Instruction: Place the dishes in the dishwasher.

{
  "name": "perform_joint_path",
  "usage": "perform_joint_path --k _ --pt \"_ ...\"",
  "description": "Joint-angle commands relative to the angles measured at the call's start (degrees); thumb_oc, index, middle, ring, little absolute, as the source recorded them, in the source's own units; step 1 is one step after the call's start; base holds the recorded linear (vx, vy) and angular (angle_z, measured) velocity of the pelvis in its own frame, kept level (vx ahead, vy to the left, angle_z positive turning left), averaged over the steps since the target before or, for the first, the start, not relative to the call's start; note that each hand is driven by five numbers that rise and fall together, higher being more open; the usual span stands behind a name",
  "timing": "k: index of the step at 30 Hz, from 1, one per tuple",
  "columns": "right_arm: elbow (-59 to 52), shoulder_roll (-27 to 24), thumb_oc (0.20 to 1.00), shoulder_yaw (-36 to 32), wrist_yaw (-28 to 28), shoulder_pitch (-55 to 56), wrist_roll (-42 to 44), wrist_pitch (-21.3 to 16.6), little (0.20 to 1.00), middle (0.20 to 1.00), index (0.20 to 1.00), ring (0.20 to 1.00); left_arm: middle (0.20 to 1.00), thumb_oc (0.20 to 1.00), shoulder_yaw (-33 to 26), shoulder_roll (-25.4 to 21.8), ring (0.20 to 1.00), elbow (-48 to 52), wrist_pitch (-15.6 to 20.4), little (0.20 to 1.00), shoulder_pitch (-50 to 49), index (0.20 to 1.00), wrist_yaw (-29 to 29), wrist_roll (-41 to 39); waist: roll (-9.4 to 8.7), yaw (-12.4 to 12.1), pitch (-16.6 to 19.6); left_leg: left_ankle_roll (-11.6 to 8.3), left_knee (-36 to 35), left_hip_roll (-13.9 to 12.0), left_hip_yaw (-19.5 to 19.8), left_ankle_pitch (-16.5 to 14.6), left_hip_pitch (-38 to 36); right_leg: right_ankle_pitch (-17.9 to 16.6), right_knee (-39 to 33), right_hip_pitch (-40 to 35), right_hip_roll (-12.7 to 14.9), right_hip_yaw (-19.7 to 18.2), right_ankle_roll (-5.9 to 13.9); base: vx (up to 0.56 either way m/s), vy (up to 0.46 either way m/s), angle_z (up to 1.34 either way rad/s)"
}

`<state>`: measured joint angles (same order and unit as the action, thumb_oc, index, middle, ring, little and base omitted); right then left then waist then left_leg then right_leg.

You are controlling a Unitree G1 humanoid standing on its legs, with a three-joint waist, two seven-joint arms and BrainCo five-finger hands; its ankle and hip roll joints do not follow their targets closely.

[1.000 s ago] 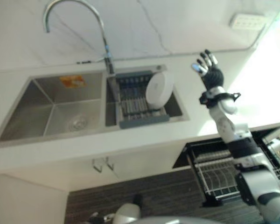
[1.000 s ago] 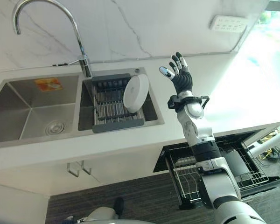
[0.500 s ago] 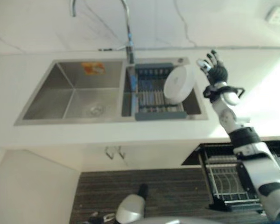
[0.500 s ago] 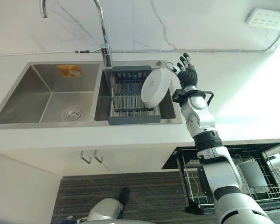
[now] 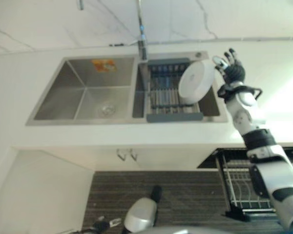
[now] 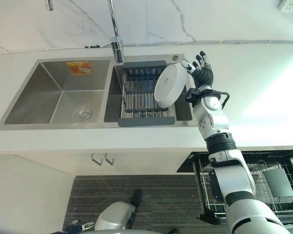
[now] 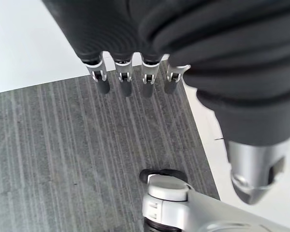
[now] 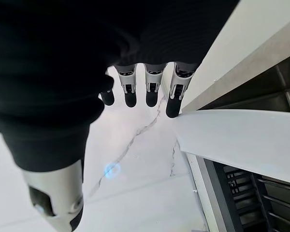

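While the right hand (image 6: 202, 73) reaches over the counter (image 6: 254, 97) with fingers (image 8: 130, 94) straight and spread, holding nothing, its fingertips sit right at the upper edge of the plate (image 6: 170, 86); contact between them can't be confirmed from the head views, and the right wrist view puts one fingertip at the plate's rim. Plate is white, round, standing tilted on edge in the rack (image 6: 145, 95), leaning toward the right end of it. Rack is a grey slatted drainer sitting in the right basin of the sink (image 6: 53, 97), a steel double-bowl unit; left basin has a drain (image 6: 83, 113) in its floor and an orange sticker (image 6: 79, 67) on its back wall. Faucet (image 6: 116, 41) rises from the sink's back edge between the two basins. Counter is white, wall (image 6: 185, 19) behind it white with grey marble veining, an outlet (image 6: 292, 6) at the far upper right. Below the counter: white cabinet fronts with a pair of handles (image 6: 101, 158), floor (image 6: 151, 200) of dark striped planks. Dishwasher (image 6: 263, 185) is under the counter on the right, its wire basket pulled out, well apart from the plate. Left hand (image 7: 135, 72) hangs low over the floor, fingers straight and relaxed, holding nothing.
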<state>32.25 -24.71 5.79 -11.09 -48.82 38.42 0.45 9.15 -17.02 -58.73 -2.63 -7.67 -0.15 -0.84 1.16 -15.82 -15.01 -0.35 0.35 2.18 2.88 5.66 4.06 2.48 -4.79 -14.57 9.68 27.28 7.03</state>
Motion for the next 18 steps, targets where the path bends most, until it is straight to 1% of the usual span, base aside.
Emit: perform_joint_path --k 1,7,17,18 --pt "1.2 -3.1 1.000 1.1 0.0 -2.0 1.6 -2.3 1.000 1.000 1.000 1.000 1.000 1.000 5.7 -2.1 1.000 -1.6 0.1 1.000 -0.3 1.000 0.6 2.0 3.05 -1.7 3.7 -2.78 -1.7 -3.4 -0.1 -4.2 -3.9 4.1 9.2 4.4 1.3 -2.7 -0.86 0.00 0.000 0.00" --pt "2.3 -2.2 1.000 1.2 0.1 -1.8 2.1 -3.2 1.000 1.000 1.000 1.000 1.000 1.000 6.4 -1.9 1.000 -0.9 -0.1 1.000 0.0 1.000 0.9 1.9 3.58 -1.6 2.8 -2.85 -1.1 -3.5 0.3 -4.1 -3.4 4.3 10.0 4.9 1.5 -3.1 -1.00 0.00 0.000 0.00" --pt "2.1 -0.4 1.000 1.7 0.2 -0.3 2.4 -3.4 1.000 1.000 1.000 1.000 1.000 1.000 6.3 -1.8 1.000 -0.8 -0.5 1.000 -0.3 1.000 1.3 2.1 3.95 -1.2 2.3 -2.86 -0.6 -3.7 0.2 -3.7 -2.8 4.1 10.5 5.3 1.7 -3.4 -1.02 0.02 -0.002 0.00" --pt "2.4 0.3 1.000 1.9 0.4 -0.1 2.2 -3.0 1.000 1.000 1.000 1.000 1.000 1.000 6.7 -1.6 1.000 0.2 -1.6 1.000 -0.6 1.000 1.7 1.8 4.25 -1.1 2.2 -2.81 -0.5 -3.8 0.3 -3.6 -3.1 3.9 10.8 5.4 1.8 -3.6 -0.90 0.07 0.008 0.00"
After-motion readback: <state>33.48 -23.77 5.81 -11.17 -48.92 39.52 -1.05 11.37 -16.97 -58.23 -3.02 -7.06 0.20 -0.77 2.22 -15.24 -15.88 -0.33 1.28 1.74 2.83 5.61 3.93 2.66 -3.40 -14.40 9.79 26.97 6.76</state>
